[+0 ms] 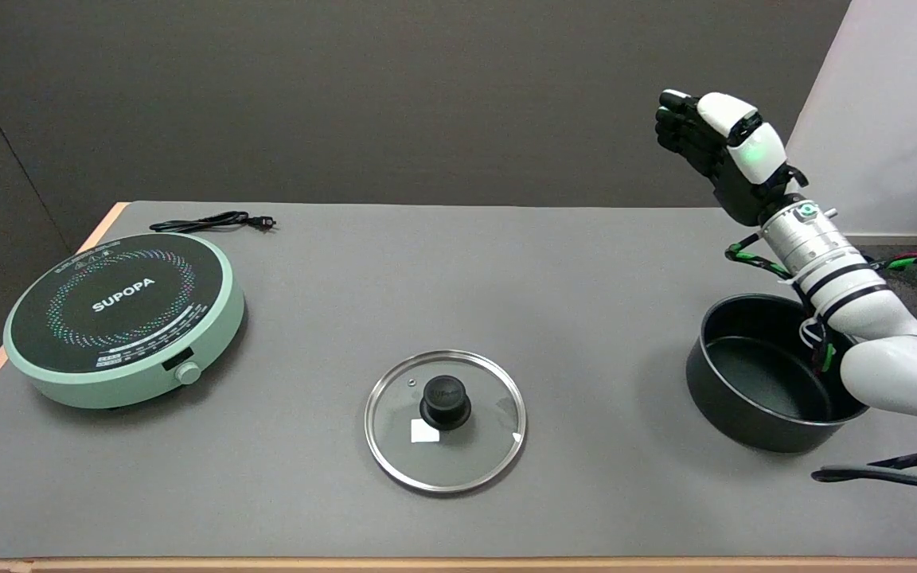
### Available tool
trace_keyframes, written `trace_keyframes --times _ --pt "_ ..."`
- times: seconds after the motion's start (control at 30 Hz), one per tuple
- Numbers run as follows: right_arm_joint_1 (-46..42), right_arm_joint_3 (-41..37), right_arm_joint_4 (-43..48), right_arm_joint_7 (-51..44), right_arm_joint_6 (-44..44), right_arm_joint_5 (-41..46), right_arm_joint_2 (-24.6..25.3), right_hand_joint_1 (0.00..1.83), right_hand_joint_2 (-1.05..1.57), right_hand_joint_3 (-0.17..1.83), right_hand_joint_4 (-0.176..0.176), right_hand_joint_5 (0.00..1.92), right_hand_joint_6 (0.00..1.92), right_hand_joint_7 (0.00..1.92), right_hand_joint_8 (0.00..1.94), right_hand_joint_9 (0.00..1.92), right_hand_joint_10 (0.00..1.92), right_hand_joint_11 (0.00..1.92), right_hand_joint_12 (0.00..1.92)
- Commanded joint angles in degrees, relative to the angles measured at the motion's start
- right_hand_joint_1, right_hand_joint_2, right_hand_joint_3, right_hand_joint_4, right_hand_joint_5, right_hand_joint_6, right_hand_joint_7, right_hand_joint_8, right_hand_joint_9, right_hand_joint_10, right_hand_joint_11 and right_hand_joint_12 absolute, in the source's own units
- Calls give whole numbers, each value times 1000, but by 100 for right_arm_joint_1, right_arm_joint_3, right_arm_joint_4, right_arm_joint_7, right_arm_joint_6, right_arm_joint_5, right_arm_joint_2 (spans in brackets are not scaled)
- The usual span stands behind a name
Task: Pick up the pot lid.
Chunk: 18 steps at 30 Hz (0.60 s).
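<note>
The glass pot lid (445, 419) lies flat on the grey table at front centre, with a steel rim and a black knob (445, 402) on top. My right hand (725, 155) is raised in the air at the far right, well above and behind the black pot (753, 398). It is far to the right of the lid. It holds nothing, and its fingers are bent forward and point left.
A mint-green induction cooker (120, 318) sits at the left, with its black power cord (212, 222) behind it. My arm's black cable (888, 476) sticks out near the right front edge. My right forearm (848, 294) passes over the pot.
</note>
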State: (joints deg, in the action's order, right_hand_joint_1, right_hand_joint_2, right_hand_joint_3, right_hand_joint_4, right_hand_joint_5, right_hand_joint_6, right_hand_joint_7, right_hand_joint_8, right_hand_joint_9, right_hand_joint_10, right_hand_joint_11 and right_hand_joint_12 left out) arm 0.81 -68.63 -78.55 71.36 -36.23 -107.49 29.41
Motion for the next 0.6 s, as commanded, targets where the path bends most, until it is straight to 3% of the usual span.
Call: trace_keyframes --times 0.03,0.33,0.43,0.6 --pt "-29 -237 -270 -710 -98 -267 -172 364 605 1000 64 442 225 429 170 349 244 189 519" --pt "-29 -730 -908 -1710 -102 -1351 -237 527 551 957 91 445 189 468 163 412 224 247 486" --pt "-37 -644 -1010 -1808 -348 -1723 -238 475 544 1004 99 434 220 462 194 416 282 227 536" --pt "-45 -736 -1117 -1809 -832 -2822 -238 537 533 964 109 445 185 506 167 490 263 268 499"
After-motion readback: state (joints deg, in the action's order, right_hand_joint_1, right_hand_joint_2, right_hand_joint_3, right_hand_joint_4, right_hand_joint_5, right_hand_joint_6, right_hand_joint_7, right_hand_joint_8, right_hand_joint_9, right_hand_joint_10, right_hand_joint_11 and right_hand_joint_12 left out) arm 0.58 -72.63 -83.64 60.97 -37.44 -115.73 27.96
